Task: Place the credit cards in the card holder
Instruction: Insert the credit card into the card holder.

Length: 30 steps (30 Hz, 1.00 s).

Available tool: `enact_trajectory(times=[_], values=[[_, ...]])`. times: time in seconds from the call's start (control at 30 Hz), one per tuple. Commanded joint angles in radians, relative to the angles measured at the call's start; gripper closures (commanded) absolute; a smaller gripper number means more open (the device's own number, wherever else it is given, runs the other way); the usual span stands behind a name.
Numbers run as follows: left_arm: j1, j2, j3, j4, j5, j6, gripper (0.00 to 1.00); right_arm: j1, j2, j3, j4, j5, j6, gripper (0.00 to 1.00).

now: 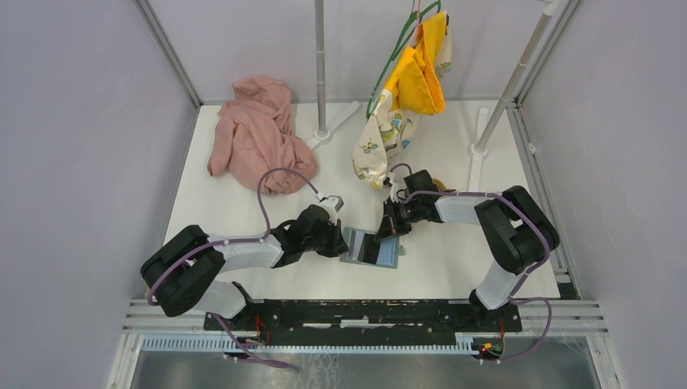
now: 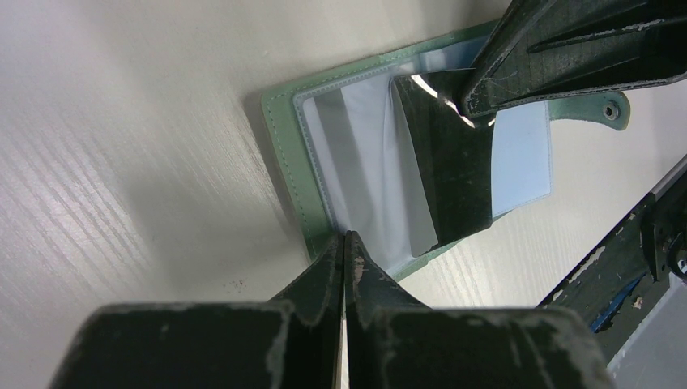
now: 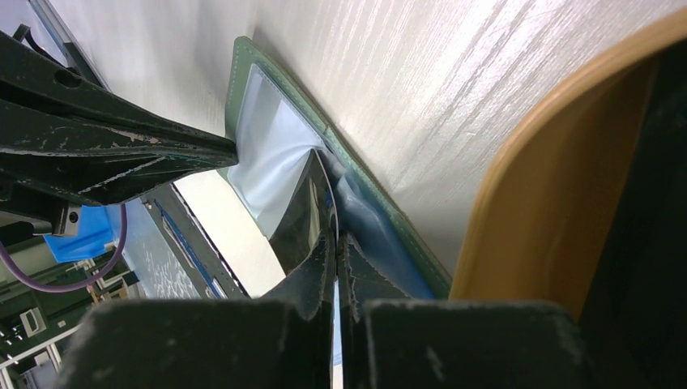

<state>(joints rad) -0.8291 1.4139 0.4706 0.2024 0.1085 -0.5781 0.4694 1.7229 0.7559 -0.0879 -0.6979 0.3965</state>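
Two grippers meet over the card holder (image 1: 389, 254), which lies open and flat on the white counter (image 1: 462, 263) just below the centre of the overhead frame, clear sleeves facing up.

Locate the left gripper (image 1: 339, 241) at the holder's left edge in that view. In the left wrist view its fingers (image 2: 320, 275) are pressed together with no gap. Their tips sit at the green stitched border at lower centre of the frame. You cannot tell whether they pinch the border or only bear on it.

Locate the right gripper (image 1: 391, 230) at the holder's upper right edge. It is clamped on a black credit card (image 2: 454, 178), gripping it at one corner. The card is tilted, with its lower end down among the clear sleeves near the holder's middle. You cannot tell how far it sits inside a sleeve.

Note the snap tab (image 2: 609, 109) projecting from the holder's far side at the upper right of the left wrist frame. A light-wood tray (image 3: 518, 211) fills the right of the right wrist frame, just beside the holder.

Well apart, toward the top of the overhead frame, you see a pink cloth (image 1: 255, 138) heaped at upper left. A yellow garment (image 1: 421, 73) and a patterned cloth (image 1: 374, 146) hang at upper centre beside a rack pole (image 1: 321, 73).
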Motion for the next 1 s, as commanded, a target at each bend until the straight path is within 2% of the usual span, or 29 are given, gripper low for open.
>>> enact_trajectory(times=[0.0,0.43,0.97], values=[[-0.010,-0.001,0.017,0.032,-0.001,0.044,0.96,0.004,0.020,-0.035,-0.065,0.169,-0.044,1.00],[-0.010,0.004,0.025,0.037,0.002,0.055,0.96,0.011,-0.055,-0.119,-0.018,0.215,-0.033,1.00],[-0.010,0.014,0.038,0.028,0.002,0.068,0.97,0.018,-0.056,-0.142,0.014,0.147,-0.011,1.00]])
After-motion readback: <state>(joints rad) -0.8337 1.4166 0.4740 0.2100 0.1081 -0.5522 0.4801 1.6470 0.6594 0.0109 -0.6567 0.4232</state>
